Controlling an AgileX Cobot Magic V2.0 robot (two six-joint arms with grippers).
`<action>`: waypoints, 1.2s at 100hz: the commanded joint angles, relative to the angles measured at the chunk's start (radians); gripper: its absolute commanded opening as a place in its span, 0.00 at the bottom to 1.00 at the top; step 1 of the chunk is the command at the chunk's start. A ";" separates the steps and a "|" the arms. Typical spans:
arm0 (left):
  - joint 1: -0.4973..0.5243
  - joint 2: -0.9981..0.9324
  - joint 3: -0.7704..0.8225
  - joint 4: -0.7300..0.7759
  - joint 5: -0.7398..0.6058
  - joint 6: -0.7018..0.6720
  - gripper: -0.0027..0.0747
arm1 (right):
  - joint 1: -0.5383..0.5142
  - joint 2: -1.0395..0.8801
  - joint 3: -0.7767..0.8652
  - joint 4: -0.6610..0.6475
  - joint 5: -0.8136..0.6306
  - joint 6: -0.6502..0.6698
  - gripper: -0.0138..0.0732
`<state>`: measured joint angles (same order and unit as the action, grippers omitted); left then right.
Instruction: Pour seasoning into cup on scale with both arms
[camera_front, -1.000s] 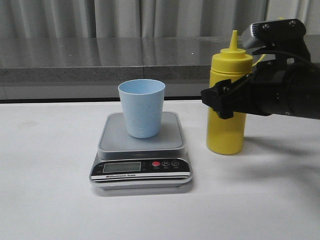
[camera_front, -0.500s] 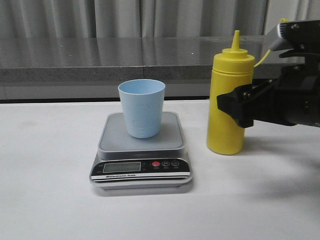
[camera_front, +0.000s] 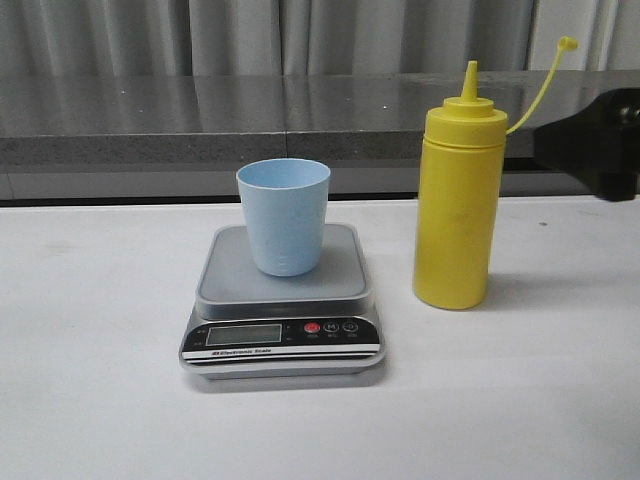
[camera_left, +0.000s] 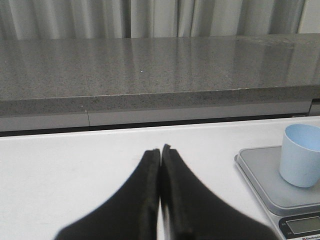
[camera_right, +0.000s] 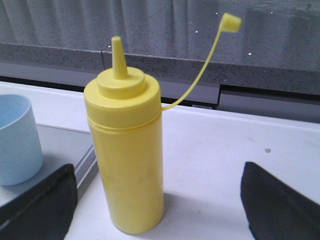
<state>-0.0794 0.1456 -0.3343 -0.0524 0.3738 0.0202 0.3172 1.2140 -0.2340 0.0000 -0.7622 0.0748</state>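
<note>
Fingers of the left gripper (camera_left: 160, 150) are pressed together, empty, well above the surface (camera_front: 90, 380), with the scale (camera_front: 283, 300) at its 3 o'clock. On the scale stands the cup (camera_front: 284, 216), upright. At the cup's 3 o'clock, just beside the scale, stands the bottle (camera_front: 457, 200), upright, cap off and dangling on its tether. Right gripper (camera_right: 160, 200) fingers are spread wide, drawn back to the right of the bottle, not touching it. Judging by this, the bottle has been let go; next, draw the right gripper away and leave the bottle standing.

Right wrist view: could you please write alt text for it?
A yellow squeeze bottle stands upright on the white table, uncapped, beyond the open right gripper fingers, untouched. Beside it, a pale blue cup sits on the scale.
</note>
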 joint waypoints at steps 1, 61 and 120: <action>0.001 0.011 -0.025 -0.010 -0.078 -0.009 0.01 | -0.006 -0.129 -0.016 0.013 0.056 -0.001 0.91; 0.001 0.011 -0.025 -0.010 -0.078 -0.009 0.01 | -0.006 -0.819 -0.105 0.012 0.877 -0.055 0.91; 0.001 0.011 -0.025 -0.010 -0.078 -0.009 0.01 | -0.006 -0.979 -0.162 -0.042 1.098 -0.055 0.18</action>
<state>-0.0794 0.1456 -0.3343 -0.0524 0.3738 0.0202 0.3168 0.2268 -0.3581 -0.0305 0.4109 0.0281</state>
